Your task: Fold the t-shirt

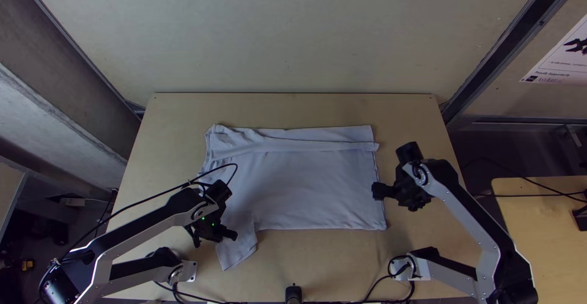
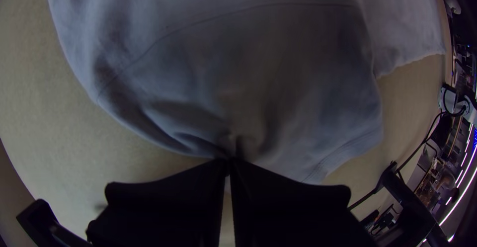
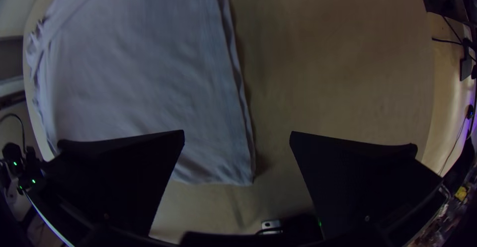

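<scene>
Left fingers clamped on the shirt, right ones wide open at the hem!
And here's the t-shirt (image 1: pixel 306 185), laid out on the wooden surface (image 1: pixel 342 258), long axis running left to right, hem end to the right, sleeve end to the left, with one sleeve (image 1: pixel 235 252) angling down toward the near edge; a narrow strip is turned over along the far side. The left gripper (image 1: pixel 215 235) is at the near-left part, its fingers (image 2: pixel 208 182) pressed together on a pinch of cloth, creases fanning out from the tips beside a curved seam. Over at the right edge, the right gripper (image 1: pixel 397 200) has its fingers (image 3: pixel 139 162) spread far apart with nothing between them gripped: one over the cloth, the other over bare surface.
</scene>
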